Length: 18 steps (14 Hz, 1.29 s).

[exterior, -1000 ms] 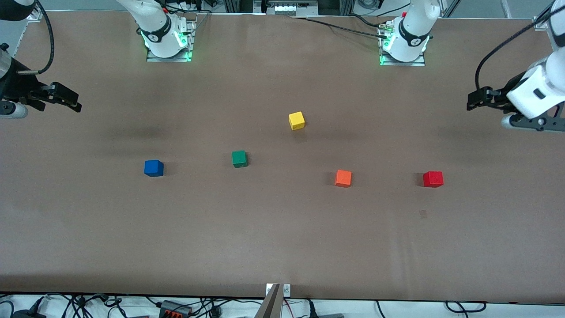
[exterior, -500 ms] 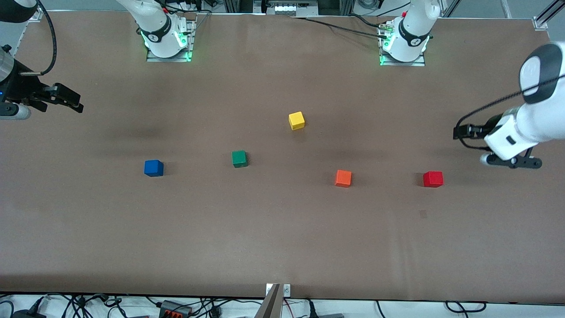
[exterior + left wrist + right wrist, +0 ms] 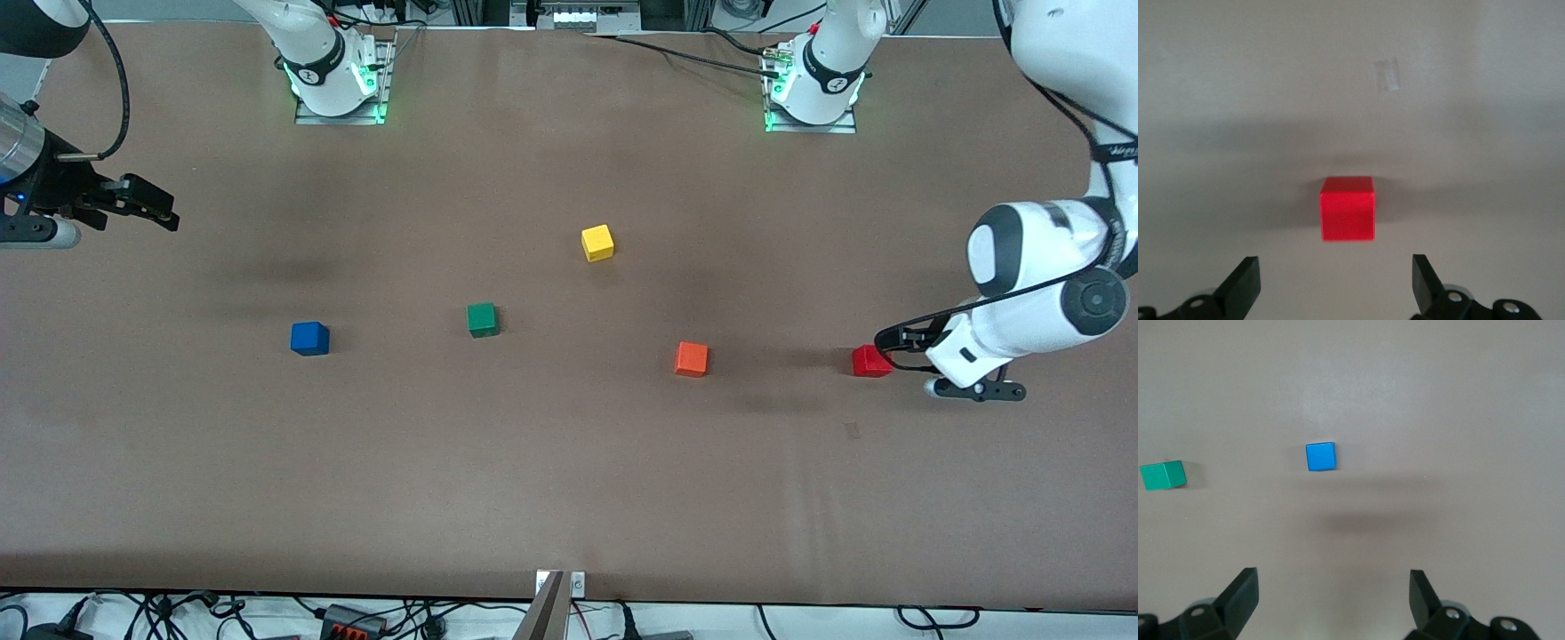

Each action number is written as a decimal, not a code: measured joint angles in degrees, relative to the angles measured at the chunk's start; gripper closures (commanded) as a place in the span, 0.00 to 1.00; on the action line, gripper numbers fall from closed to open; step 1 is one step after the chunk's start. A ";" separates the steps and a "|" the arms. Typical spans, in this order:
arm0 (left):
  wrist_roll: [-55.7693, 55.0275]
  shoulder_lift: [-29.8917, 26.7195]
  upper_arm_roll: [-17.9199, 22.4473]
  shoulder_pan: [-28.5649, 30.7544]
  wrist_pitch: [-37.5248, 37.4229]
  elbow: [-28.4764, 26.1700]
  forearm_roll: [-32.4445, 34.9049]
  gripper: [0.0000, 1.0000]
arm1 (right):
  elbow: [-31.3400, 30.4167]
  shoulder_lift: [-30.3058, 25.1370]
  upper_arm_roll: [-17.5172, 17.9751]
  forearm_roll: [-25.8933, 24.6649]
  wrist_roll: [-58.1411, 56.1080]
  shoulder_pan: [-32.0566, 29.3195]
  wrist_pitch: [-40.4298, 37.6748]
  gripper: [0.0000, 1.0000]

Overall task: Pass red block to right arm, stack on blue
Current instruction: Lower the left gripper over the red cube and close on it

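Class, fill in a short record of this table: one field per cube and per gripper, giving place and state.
red block: on table, toward left arm's end, not held
left gripper: open, beside red block
blue cube: toward right arm's end, nothing on it
right gripper: open, waiting at its end
orange cube: beside red block
green cube: beside blue cube
yellow cube: farthest from the front camera
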 measured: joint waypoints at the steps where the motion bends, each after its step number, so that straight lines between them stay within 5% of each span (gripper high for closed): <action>1: 0.00 0.57 -0.02 0.00 1.82 -0.83 0.00 0.00 | 0.00 0.10 0.00 0.00 0.00 0.00 0.00 0.00; 7: 0.00 1.90 -0.02 0.00 14.86 -8.26 0.00 0.00 | -0.02 1.07 0.00 0.00 0.00 0.00 0.05 0.00; 14: 0.23 4.38 -0.07 -0.01 19.26 -9.09 0.00 0.01 | -0.22 1.29 0.00 0.00 0.00 0.00 0.05 0.00; 16: 0.72 5.24 -0.07 0.00 20.43 -9.22 0.00 0.24 | -0.37 1.35 0.00 0.00 0.01 0.00 0.05 0.00; 18: 0.88 5.94 -0.06 0.02 20.96 -9.22 0.00 0.62 | -0.41 1.36 0.00 0.00 0.01 0.00 0.05 0.00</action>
